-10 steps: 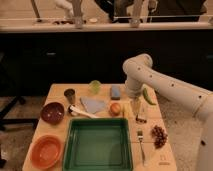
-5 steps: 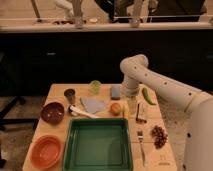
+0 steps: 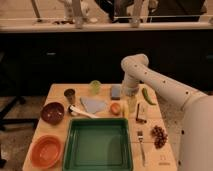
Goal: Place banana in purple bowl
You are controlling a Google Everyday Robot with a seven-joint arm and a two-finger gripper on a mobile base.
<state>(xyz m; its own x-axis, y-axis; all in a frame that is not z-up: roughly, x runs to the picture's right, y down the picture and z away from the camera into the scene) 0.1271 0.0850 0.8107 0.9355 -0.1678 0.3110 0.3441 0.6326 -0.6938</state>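
My gripper (image 3: 129,98) hangs low over the middle-right of the bench (image 3: 56,92), at the end of my white arm, which comes in from the right edge of the frame and bends down at the elbow. Its fingers are spread, with nothing pinched between them. The banana (image 3: 131,107) lies right under them, pale and slim; I cannot tell whether I am touching it.

Just left of the banana sits a round orange fruit (image 3: 115,108), and to the right, near the bench edge, a curved green vegetable (image 3: 147,96). The purple bowl (image 3: 52,113) is well apart from me, at the left side of the bench, with the orange bowl (image 3: 46,151) below it in the lower left corner.

A green tray (image 3: 75,150) fills the lower middle. Between the purple bowl and the fruit lie a blue cloth (image 3: 92,104) and a white utensil (image 3: 82,112). At the lower right are a bunch of grapes (image 3: 159,136) and a fork (image 3: 141,145).
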